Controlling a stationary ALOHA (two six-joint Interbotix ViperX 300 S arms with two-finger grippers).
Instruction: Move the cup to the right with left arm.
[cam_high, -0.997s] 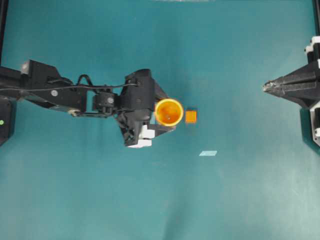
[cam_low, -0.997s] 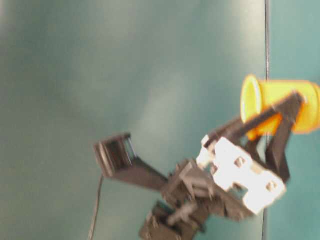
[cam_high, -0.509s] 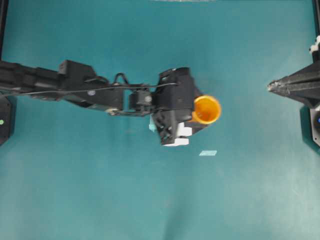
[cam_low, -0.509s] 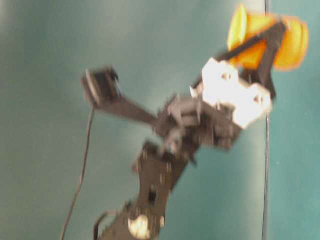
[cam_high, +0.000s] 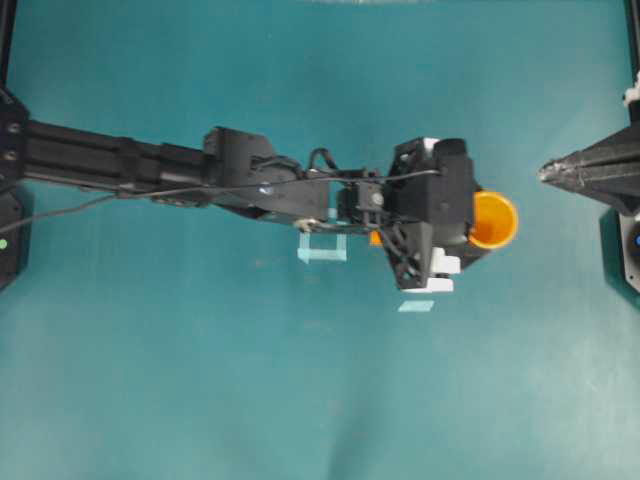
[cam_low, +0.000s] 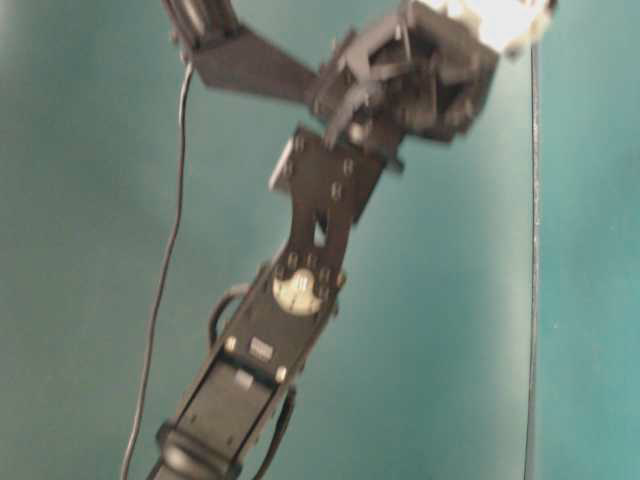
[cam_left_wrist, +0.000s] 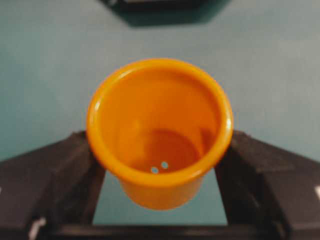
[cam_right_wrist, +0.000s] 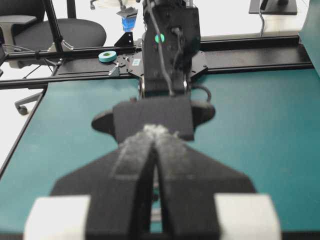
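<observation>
The cup (cam_high: 494, 220) is small, round and yellow-orange, and it is held at the right end of the long black left arm (cam_high: 250, 180). My left gripper (cam_high: 482, 224) is shut on the cup. In the left wrist view I look into the cup's (cam_left_wrist: 160, 125) darker orange mouth, with a black finger (cam_left_wrist: 60, 185) pressed on each side and teal table showing under its base. My left gripper (cam_left_wrist: 160, 150) spans it. My right gripper (cam_high: 548, 172) stays at the right edge, a short way right of the cup, its fingertips (cam_right_wrist: 150, 137) pressed together on nothing.
A small orange cube (cam_high: 375, 238) peeks out from under the left wrist. Two pale tape marks (cam_high: 322, 247) (cam_high: 416, 306) lie on the teal table (cam_high: 300, 400). In the table-level view the left arm (cam_low: 300, 290) stretches across, blurred.
The left arm has stretched well to the right, carrying the cup past the orange cube, which now lies under the wrist. The right gripper has not moved.
</observation>
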